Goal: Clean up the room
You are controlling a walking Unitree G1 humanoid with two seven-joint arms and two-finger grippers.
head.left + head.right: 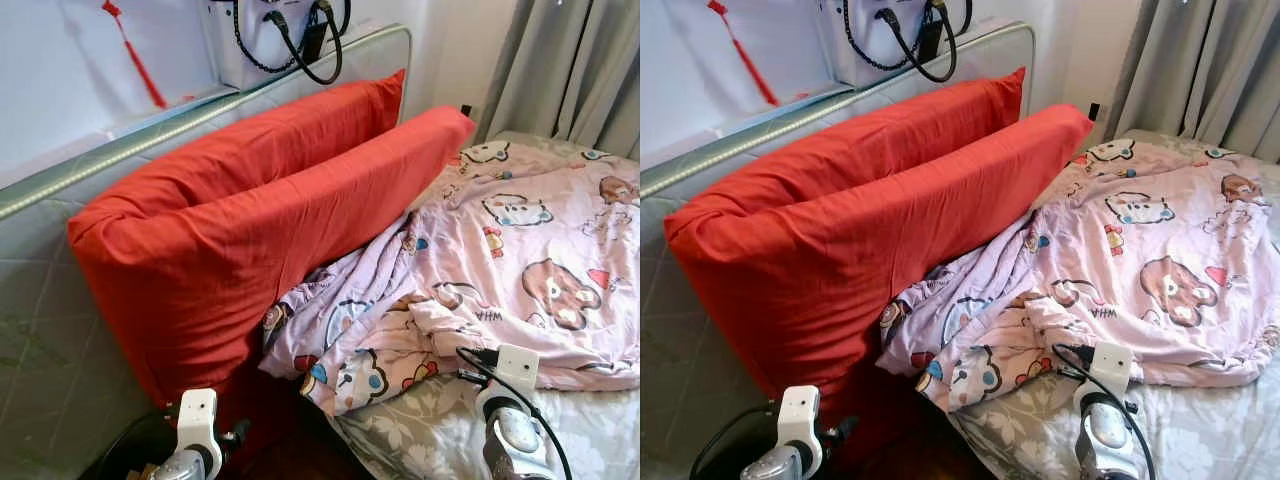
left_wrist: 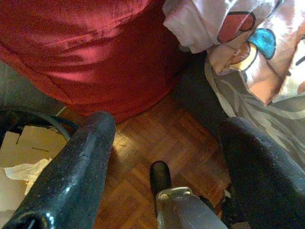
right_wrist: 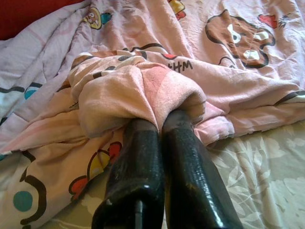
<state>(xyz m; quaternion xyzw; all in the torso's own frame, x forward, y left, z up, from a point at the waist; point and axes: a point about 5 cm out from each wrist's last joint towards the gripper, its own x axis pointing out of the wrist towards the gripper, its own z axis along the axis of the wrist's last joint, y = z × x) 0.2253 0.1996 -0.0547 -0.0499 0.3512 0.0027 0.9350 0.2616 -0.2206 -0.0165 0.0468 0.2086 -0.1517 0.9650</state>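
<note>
Right gripper (image 3: 159, 125) has its 2 fingers clamped on a fold of the pink quilt (image 1: 520, 230), beside a folded red cushion (image 1: 240, 220); left gripper (image 2: 162, 143) hangs spread open over wooden floor (image 2: 157, 133)

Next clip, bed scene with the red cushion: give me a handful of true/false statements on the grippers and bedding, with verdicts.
1. The right gripper is shut on a fold of the pink cartoon blanket. True.
2. The left gripper holds the red cushion. False: its fingers stand apart over the wooden floor, holding nothing.
3. One folded red cushion stands on edge against the headboard. True.
4. The blanket is spread flat and smooth across the bed. False: it lies rumpled and bunched near the cushion, with the grey floral sheet bare beneath it.
5. A bag with black handles sits on the ledge above the headboard. True.
</note>
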